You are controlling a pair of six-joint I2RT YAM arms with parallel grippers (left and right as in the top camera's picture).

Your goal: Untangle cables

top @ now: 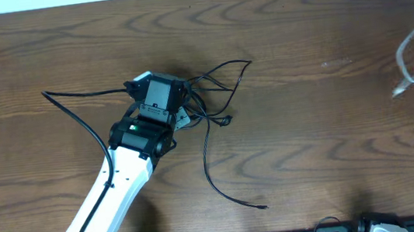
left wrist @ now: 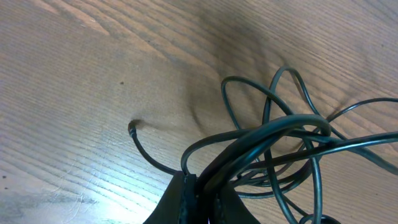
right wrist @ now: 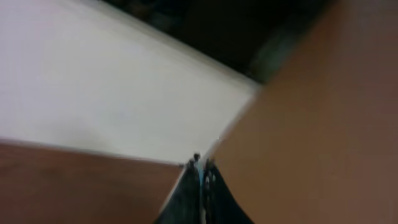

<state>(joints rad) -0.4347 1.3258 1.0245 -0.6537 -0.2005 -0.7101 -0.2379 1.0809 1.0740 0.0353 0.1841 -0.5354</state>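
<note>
– Overhead view, item one: where do the black cables (left wrist: 286,124) lie?
– Left of centre on the wooden table (top: 298,27), knotted in one tangle. One tail runs towards the robot's edge. The left gripper (left wrist: 198,186) sits directly over the knot.
– Finger state?
– The left wrist view shows the fingers narrow, pinched on a strand at the tangle's edge. Judged purpose: to draw that strand out of the loops.
– Obstructions?
– Several loops cross the pinched strand, so a pull may tighten them rather than free it. A loose plug end (left wrist: 132,126) lies near, outside the loops.
– Right side?
– The right gripper (right wrist: 202,171) is well apart, at the table's right edge, with its fingers drawn together. That view is blurred, so I cannot tell whether they pinch anything. A white cable (top: 403,69) curls just beside that arm, separate from the black tangle.
</note>
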